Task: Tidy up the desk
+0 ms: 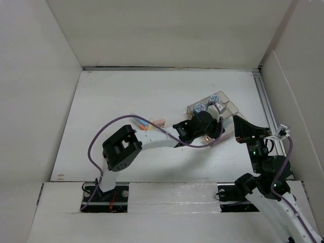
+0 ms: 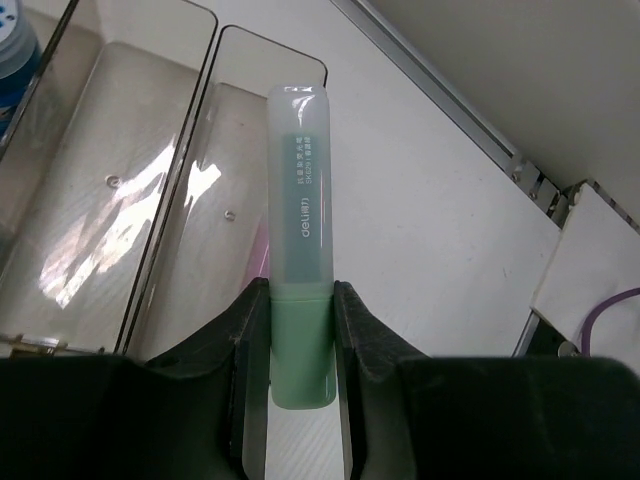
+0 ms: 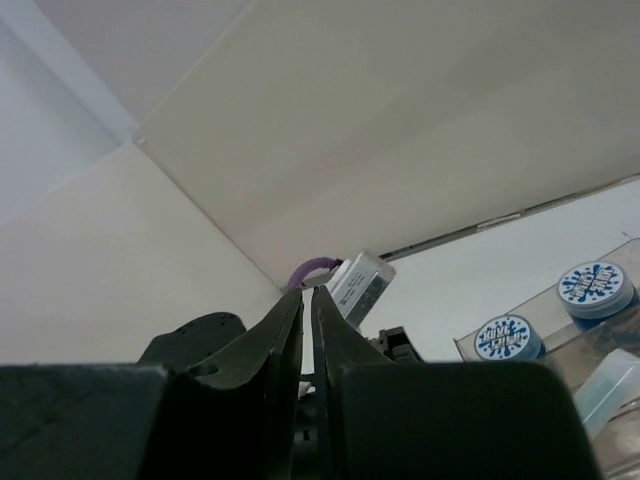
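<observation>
The desk [image 1: 126, 101] is a white tabletop; it also shows in the left wrist view [image 2: 430, 220]. My left gripper [image 2: 300, 292] is shut on a green highlighter [image 2: 300, 200] with a frosted clear cap. It holds the highlighter over the right-hand compartment of a clear plastic tray [image 2: 205, 120]. From above, the left gripper [image 1: 216, 129] is at the near edge of the tray [image 1: 225, 97], and the highlighter's cap is visible. My right gripper [image 1: 239, 122] is shut and empty just right of the tray; its jaws [image 3: 306, 295] are closed on nothing.
Two round blue-and-white lidded pots [image 1: 199, 107] [image 1: 213, 99] sit in the tray's far compartments. A few loose coloured highlighters [image 1: 152, 123] lie on the desk left of the left wrist. Upright white walls [image 1: 40, 101] enclose the desk. A metal rail [image 1: 266, 101] runs along the right edge.
</observation>
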